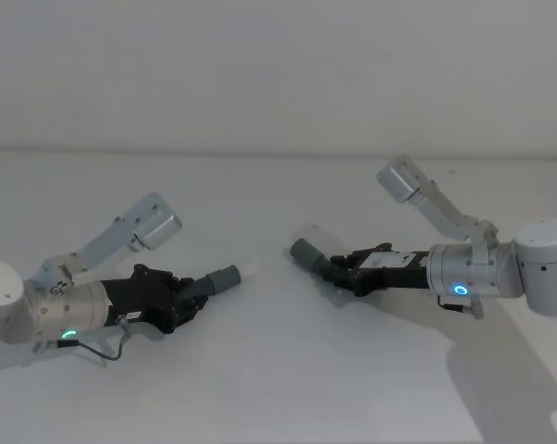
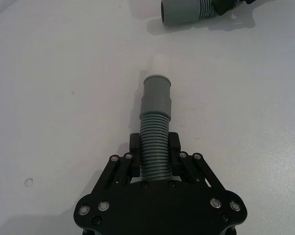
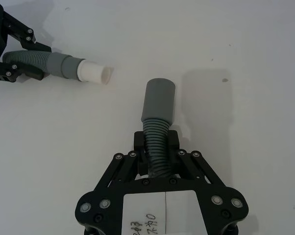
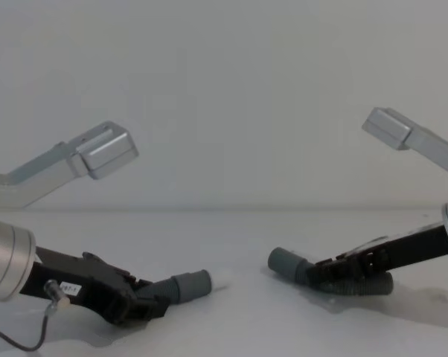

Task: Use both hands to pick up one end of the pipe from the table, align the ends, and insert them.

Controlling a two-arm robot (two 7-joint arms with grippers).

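A: On the plain white table (image 1: pixel 260 388), what is happening?
B: The left black plastic gripper (image 2: pixel 155 147) is clamping the white-tipped dark grey ribbed hose (image 2: pixel 156 98). The right gripper (image 3: pixel 156 142) is clamping the plain-cuffed hose (image 3: pixel 159 105). The cuffs are facing, apart. Its white label (image 3: pixel 164 213) is unreadable.

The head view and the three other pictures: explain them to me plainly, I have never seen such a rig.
This is a two-armed robot; each arm ends in a black clamp, its end effector. The head view looks down from above, the chest view looks across the white table from low down, and each wrist view rides on one arm. The left end effector is shut on a ribbed grey hose piece with a white tip; the right end effector is shut on a second hose piece with a plain cuff. The two ends face each other, apart, not yet joined.
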